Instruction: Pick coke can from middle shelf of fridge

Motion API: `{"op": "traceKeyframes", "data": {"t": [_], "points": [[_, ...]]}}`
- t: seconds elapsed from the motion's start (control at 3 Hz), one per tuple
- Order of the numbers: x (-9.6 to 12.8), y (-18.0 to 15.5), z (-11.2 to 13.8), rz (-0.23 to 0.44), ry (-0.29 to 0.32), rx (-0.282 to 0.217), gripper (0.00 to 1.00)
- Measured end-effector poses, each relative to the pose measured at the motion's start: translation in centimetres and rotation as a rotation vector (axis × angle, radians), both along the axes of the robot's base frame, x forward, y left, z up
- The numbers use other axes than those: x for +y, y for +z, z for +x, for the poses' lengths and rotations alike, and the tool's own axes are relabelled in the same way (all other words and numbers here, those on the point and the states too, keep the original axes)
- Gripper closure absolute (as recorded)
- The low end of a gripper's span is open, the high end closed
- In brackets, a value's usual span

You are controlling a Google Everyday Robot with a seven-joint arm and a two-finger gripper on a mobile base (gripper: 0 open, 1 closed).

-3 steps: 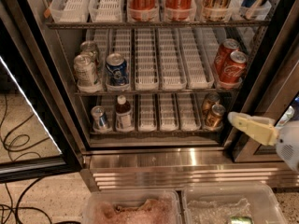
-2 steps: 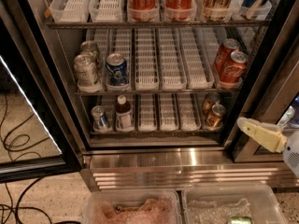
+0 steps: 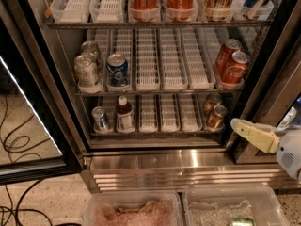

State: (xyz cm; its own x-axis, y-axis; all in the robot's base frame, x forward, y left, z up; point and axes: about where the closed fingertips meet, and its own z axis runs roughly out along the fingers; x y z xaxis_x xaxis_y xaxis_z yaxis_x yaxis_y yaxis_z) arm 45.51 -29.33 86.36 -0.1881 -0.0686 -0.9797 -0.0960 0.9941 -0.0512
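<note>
Two red coke cans stand one behind the other at the right end of the middle shelf (image 3: 155, 91); the front coke can (image 3: 233, 69) has white script and a silver top. The fridge (image 3: 160, 161) stands with its door open. My gripper (image 3: 244, 129), cream coloured, hangs outside the fridge at the lower right. It is below and slightly right of the coke cans, level with the bottom shelf, and touches nothing.
A blue can (image 3: 117, 68) and silver cans (image 3: 87, 72) stand at the shelf's left. The bottom shelf holds a bottle (image 3: 124, 114) and bronze cans (image 3: 215, 116). The glass door (image 3: 28, 102) is open at left. Cables (image 3: 14, 140) lie on the floor. Clear bins (image 3: 230, 208) stand below.
The gripper has sunk a little lower at the right side. The cans and shelves have not moved.
</note>
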Motion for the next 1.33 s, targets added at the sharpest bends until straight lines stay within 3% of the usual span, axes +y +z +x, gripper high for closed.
{"op": "traceKeyframes", "data": {"t": [0.33,1.0,1.33], "points": [[1.5,-0.6,0.6,0.02,0.037,-0.021,0.0],[2.9,-0.5,1.9,0.089,0.025,-0.092,0.0],[2.8,-1.3,1.4,0.075,0.016,-0.111,0.0]]}}
